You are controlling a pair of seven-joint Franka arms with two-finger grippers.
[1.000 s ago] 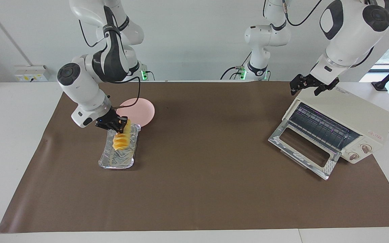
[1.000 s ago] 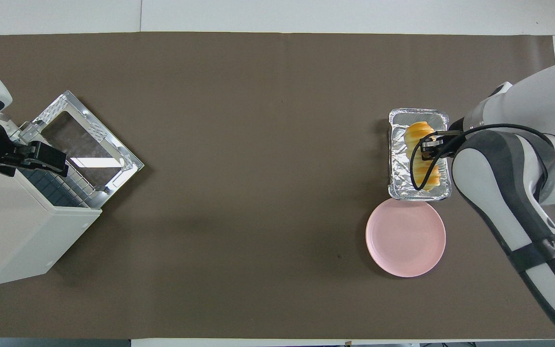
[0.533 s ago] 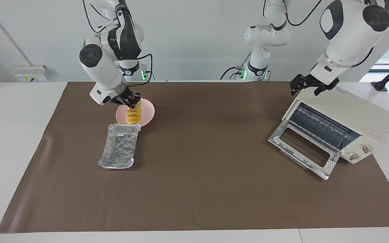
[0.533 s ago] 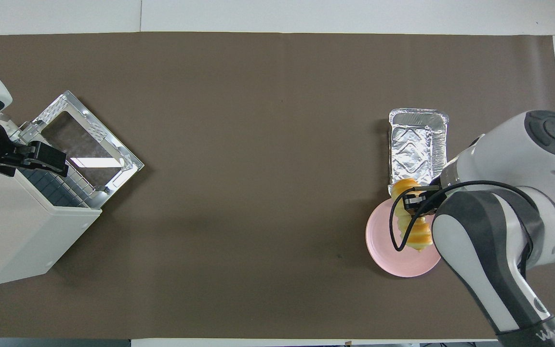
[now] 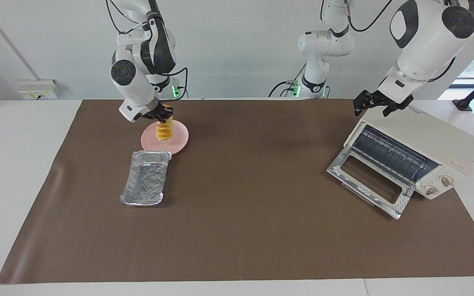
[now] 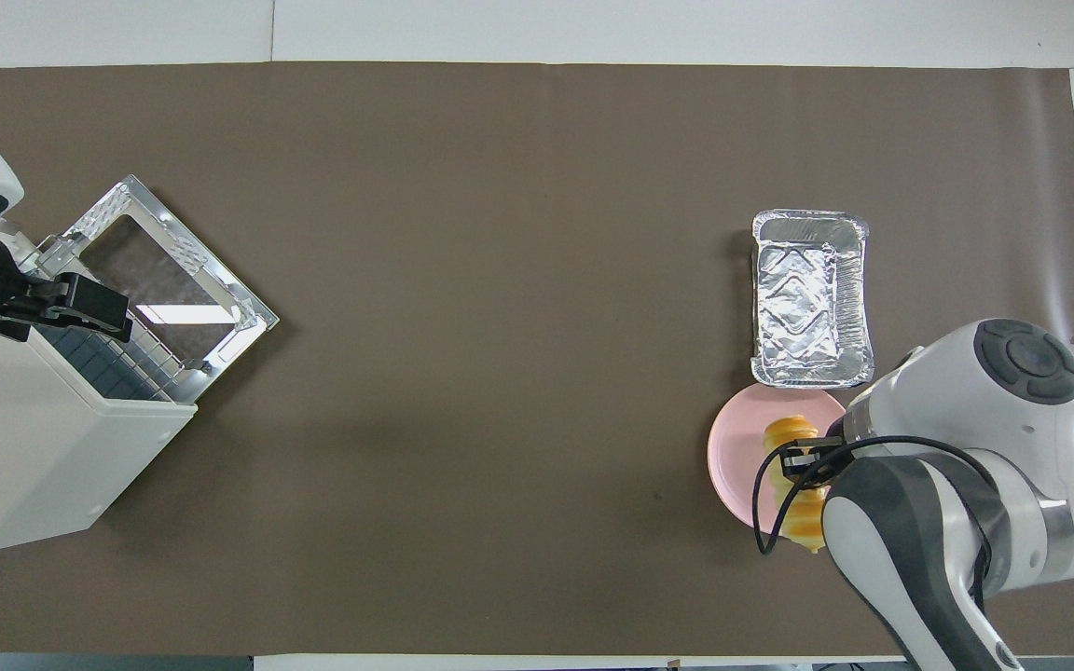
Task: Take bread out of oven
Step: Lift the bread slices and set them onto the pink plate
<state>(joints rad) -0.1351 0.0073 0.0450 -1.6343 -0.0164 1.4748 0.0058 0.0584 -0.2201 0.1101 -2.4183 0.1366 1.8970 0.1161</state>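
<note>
The right tool (image 5: 163,116) grips the bread (image 5: 164,130) near its middle, and the loaf hangs roughly level over the pink plate (image 5: 179,139). The foil tray (image 5: 145,177) lies bare just beside the plate, farther from the robots. The left tool (image 5: 376,104) hangs with fingers spread over the oven (image 5: 434,144), whose door (image 5: 368,181) lies dropped open on the bench (image 5: 241,205)

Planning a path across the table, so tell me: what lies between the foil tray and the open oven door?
Nothing: only bare brown mat separates the foil tray from the oven door, clearest in the overhead view.
</note>
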